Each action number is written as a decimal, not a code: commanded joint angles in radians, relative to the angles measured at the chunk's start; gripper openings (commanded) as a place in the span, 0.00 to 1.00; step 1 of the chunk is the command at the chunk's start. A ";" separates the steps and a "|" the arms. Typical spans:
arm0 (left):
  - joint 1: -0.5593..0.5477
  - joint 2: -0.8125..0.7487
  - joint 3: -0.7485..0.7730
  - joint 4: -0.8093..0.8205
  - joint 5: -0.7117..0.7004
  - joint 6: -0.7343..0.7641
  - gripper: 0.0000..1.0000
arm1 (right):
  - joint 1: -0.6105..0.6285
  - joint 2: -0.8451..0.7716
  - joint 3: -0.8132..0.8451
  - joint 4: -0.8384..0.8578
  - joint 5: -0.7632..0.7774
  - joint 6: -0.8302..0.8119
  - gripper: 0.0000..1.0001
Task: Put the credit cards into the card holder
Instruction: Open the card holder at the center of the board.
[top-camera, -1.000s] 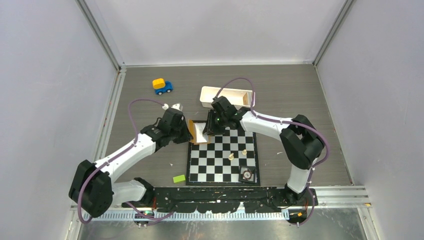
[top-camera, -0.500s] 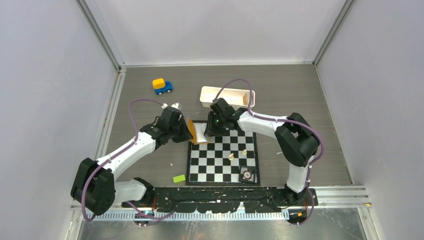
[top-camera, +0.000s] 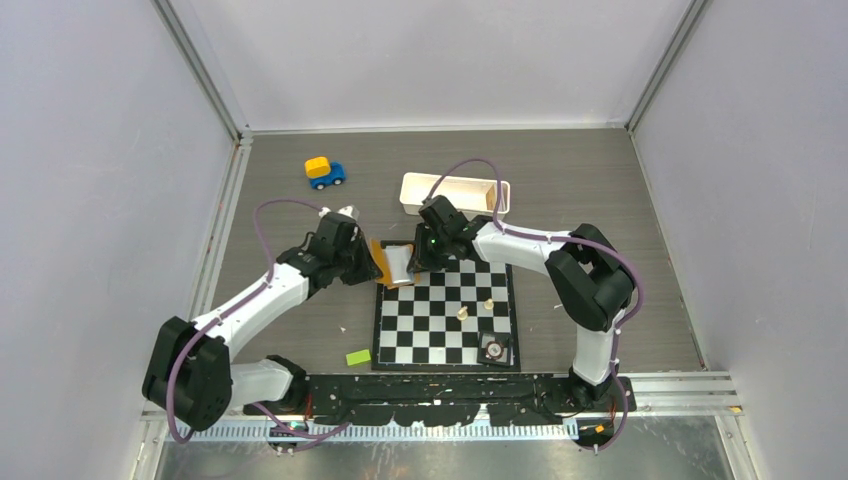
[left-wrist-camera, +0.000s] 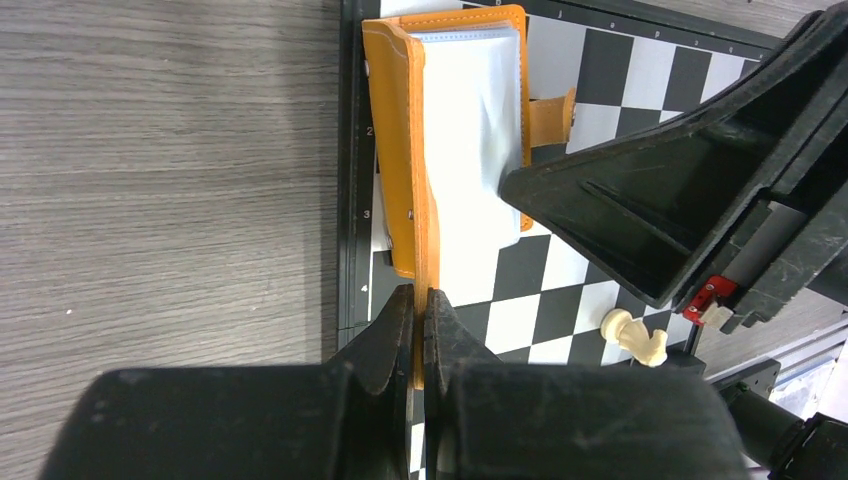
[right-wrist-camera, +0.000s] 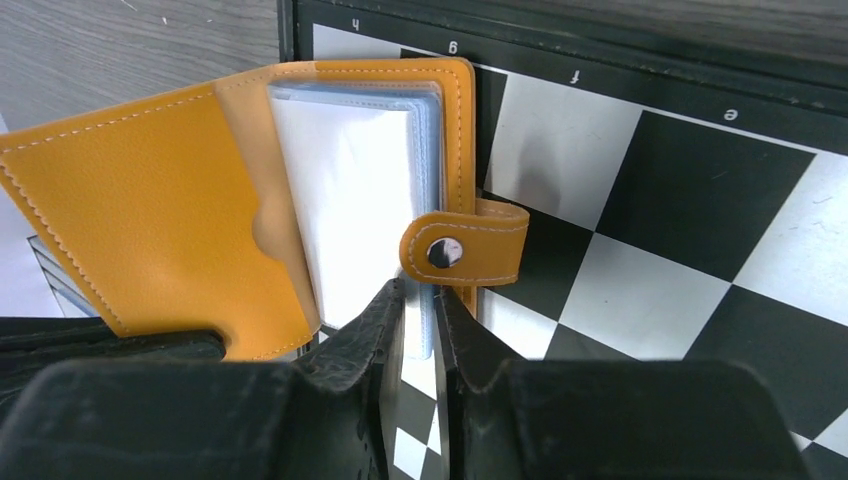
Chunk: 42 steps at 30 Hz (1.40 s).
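The orange card holder (top-camera: 392, 266) lies open on the far left corner of the chessboard (top-camera: 445, 325). My left gripper (left-wrist-camera: 421, 300) is shut on the edge of its orange cover (left-wrist-camera: 398, 150) and holds that cover up on edge. My right gripper (right-wrist-camera: 420, 300) is closing on the thin light-blue edge of the inner sleeves (right-wrist-camera: 432, 130), beside the snap strap (right-wrist-camera: 462, 250). A whitish face (right-wrist-camera: 345, 200) shows on top of the sleeve stack; I cannot tell whether it is a card. No loose card shows. In the top view the two grippers meet at the holder, left (top-camera: 372, 262) and right (top-camera: 418, 258).
A white tray (top-camera: 455, 193) stands just behind the right gripper. A blue and yellow toy car (top-camera: 324, 171) is at the far left. A green block (top-camera: 358, 357) lies near the board's front left. Two pale chess pieces (top-camera: 463, 313) and a small dark item (top-camera: 493, 348) are on the board.
The left gripper still holds the orange cover up on edge. The right gripper has hardly moved, staying at the sleeves.
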<state>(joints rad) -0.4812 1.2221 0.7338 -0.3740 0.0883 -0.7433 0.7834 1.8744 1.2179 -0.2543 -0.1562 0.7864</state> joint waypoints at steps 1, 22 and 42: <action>0.020 0.012 -0.024 -0.011 0.019 0.038 0.00 | -0.001 -0.020 0.024 0.080 -0.060 -0.004 0.20; 0.043 0.061 -0.054 0.249 0.355 0.093 0.00 | 0.000 -0.154 -0.012 0.082 -0.107 -0.016 0.15; 0.064 0.078 -0.055 0.039 0.058 0.155 0.00 | 0.001 -0.129 -0.038 0.063 -0.017 -0.030 0.17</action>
<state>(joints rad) -0.4271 1.2938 0.6781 -0.2043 0.3088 -0.6529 0.7780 1.7504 1.1751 -0.1940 -0.2436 0.7586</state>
